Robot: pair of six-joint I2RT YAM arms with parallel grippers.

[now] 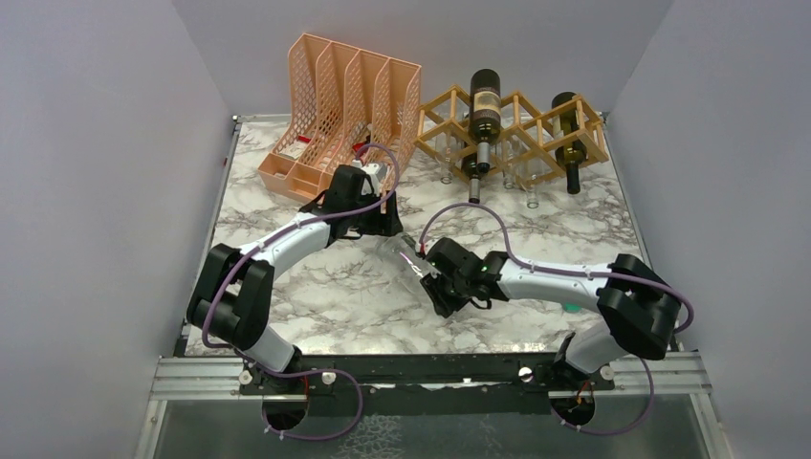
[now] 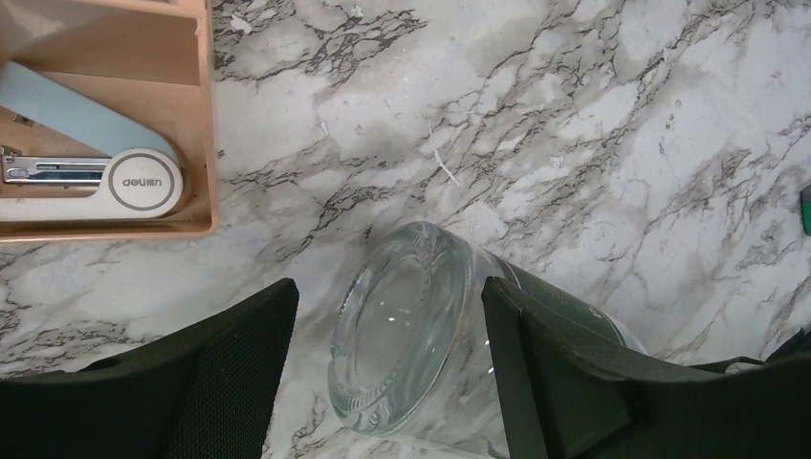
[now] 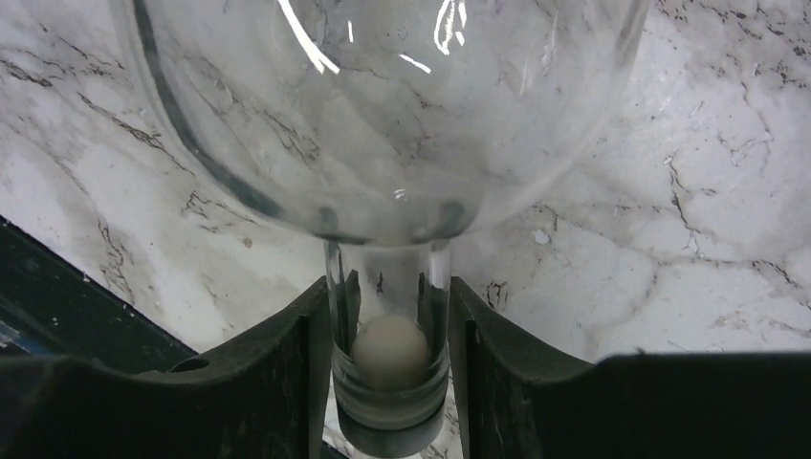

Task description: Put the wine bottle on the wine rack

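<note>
A clear glass wine bottle (image 1: 407, 251) lies on its side mid-table between my two arms. My left gripper (image 1: 388, 229) straddles its thick round base (image 2: 402, 330); the jaws are open, the right finger against the bottle's side and the left finger a little apart from it. My right gripper (image 1: 428, 272) is at the other end, with both fingers open around the neck (image 3: 390, 316), just above the capped mouth. The wine rack (image 1: 536, 122), a light wooden lattice, stands at the back right of the table.
Three dark bottles (image 1: 485, 110) (image 1: 571, 143) lie in the rack, necks toward me. A peach-orange mesh file organiser (image 1: 344, 96) stands at the back left, with a stapler (image 2: 91, 177) in its front tray. Grey walls close in both sides.
</note>
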